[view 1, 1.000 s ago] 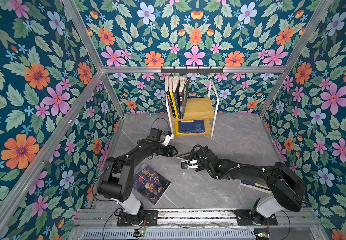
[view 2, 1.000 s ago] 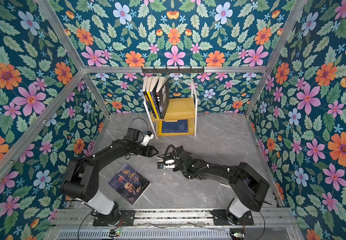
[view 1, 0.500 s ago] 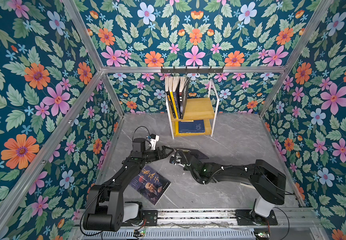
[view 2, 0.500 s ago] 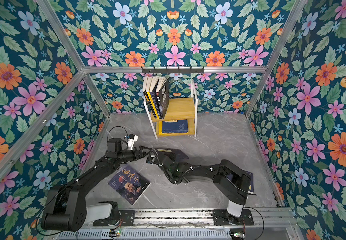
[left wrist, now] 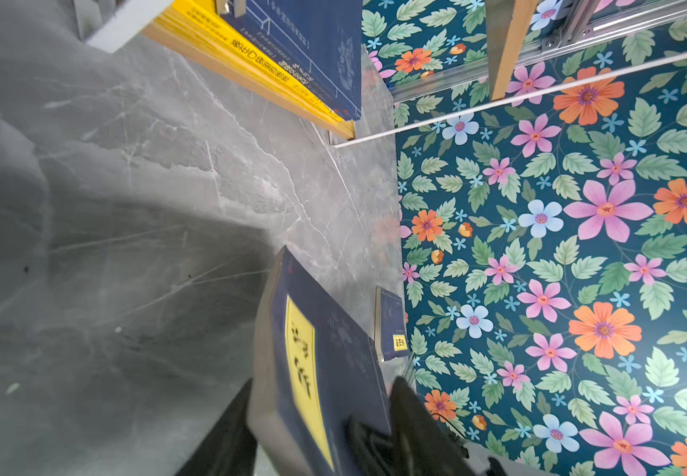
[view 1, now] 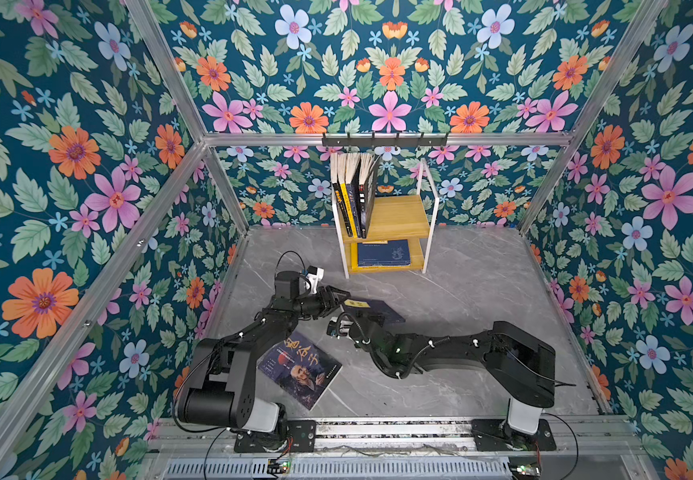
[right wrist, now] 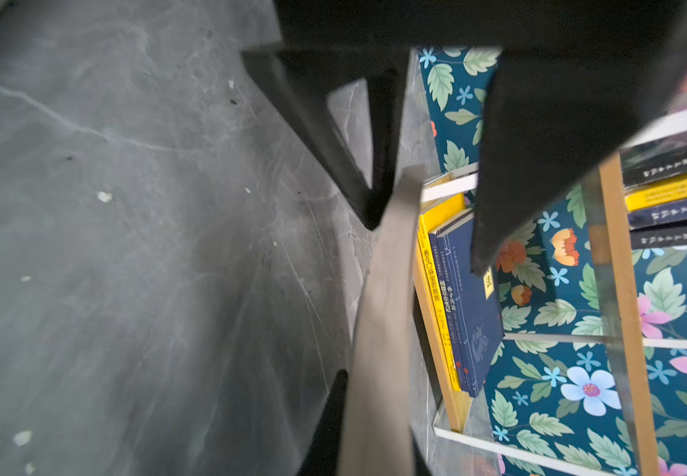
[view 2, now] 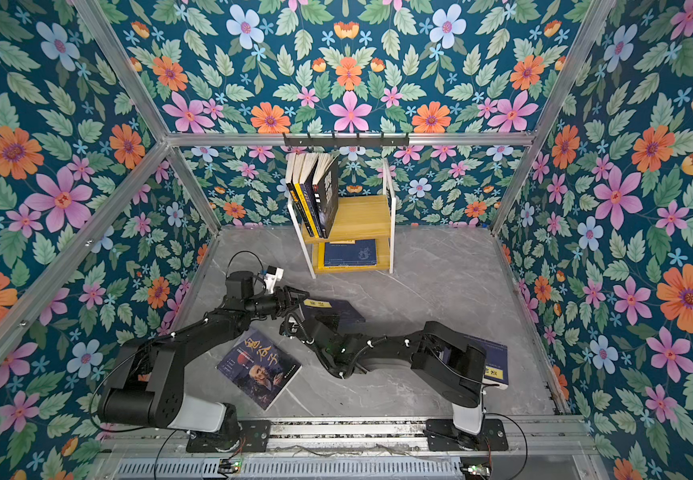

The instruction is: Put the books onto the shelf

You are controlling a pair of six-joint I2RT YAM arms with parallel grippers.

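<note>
Sharing 1 navy book [view 1: 378, 311] low over the floor [view 1: 482, 291], short of the shelf [view 1: 399, 216]: left claw [view 1: 336, 300] was open around its labelled end, right claw [view 1: 357, 318] pinched the page edge. Right's release needed a firm left grip first, book kept level.

Clamps a book [right wrist: 383, 321] edge-on at bottom centre of the frame in the right gripper [right wrist: 375, 416], pale pages showing. Meets the left gripper [right wrist: 424, 235] at the book's far end, upper centre. Faces the shelf [right wrist: 622, 288] at right, with a yellow book [right wrist: 430, 288] and navy books [right wrist: 473, 321] on one board and dark and yellow spines [right wrist: 671, 206] on the other. Looks over grey marbled floor [right wrist: 127, 247] at left.
</note>
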